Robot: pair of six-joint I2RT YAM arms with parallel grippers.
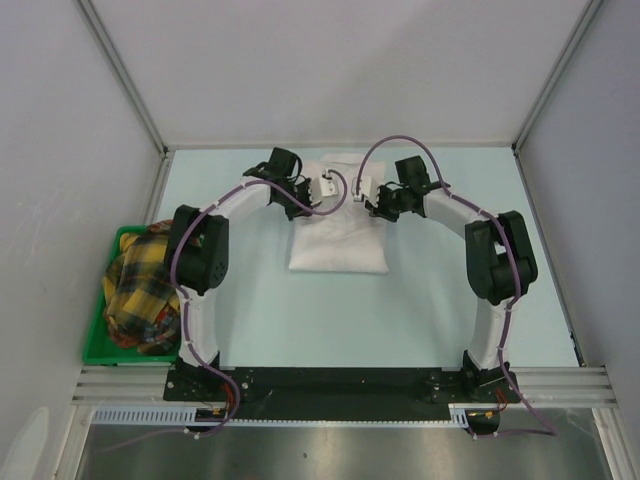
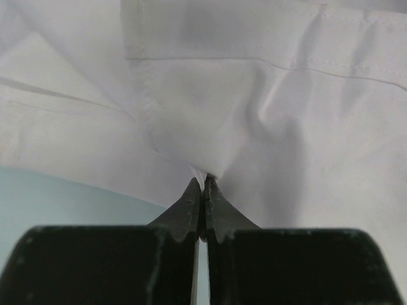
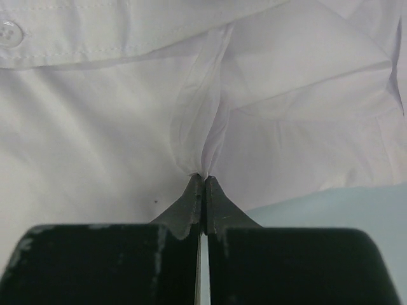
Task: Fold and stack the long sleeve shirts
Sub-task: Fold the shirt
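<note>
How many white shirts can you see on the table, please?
1: a folded white shirt lies at the far middle of the table. More could be hidden beneath it or within its layers.

- Bare table (image 1: 340,320) across the lower centre lies open between left arm (image 1: 200,255) and right arm (image 1: 497,258).
- The folded white shirt (image 1: 338,245) occupies upper centre.
- A green bin (image 1: 95,350), heaped with plaid cloth (image 1: 140,290), blocks the left edge.

No text, label or number seems readable on anything in view.
</note>
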